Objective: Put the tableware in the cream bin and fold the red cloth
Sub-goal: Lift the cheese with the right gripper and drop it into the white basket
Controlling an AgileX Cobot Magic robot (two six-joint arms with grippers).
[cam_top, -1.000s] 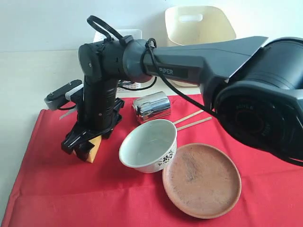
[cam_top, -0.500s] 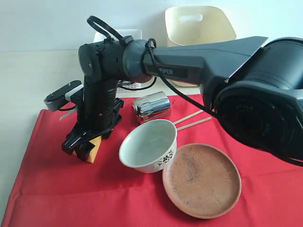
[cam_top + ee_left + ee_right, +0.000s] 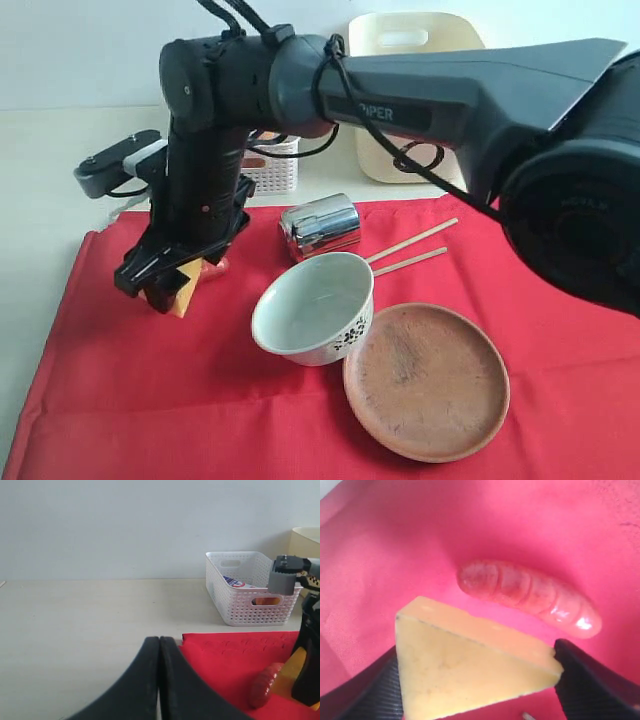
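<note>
While right gripper (image 3: 160, 290) hangs above red cloth (image 3: 150, 400), jaws wide and clamped on cheese wedge (image 3: 470, 675), I note sausage (image 3: 527, 597) beneath. Steel cup (image 3: 320, 228) on its side just beside gripper; cream bin (image 3: 420, 50) beyond. Left gripper (image 3: 159, 680) closed, empty, farther off.

pale beige tabletop (image 3: 60, 150), flat and level. lying directly on it: the red cloth (image 3: 140, 390), spread over the near area; a white perforated basket (image 3: 275, 178) just beyond the cloth's far edge; the cream bin (image 3: 450, 55) near the basket, at the back.
</note>
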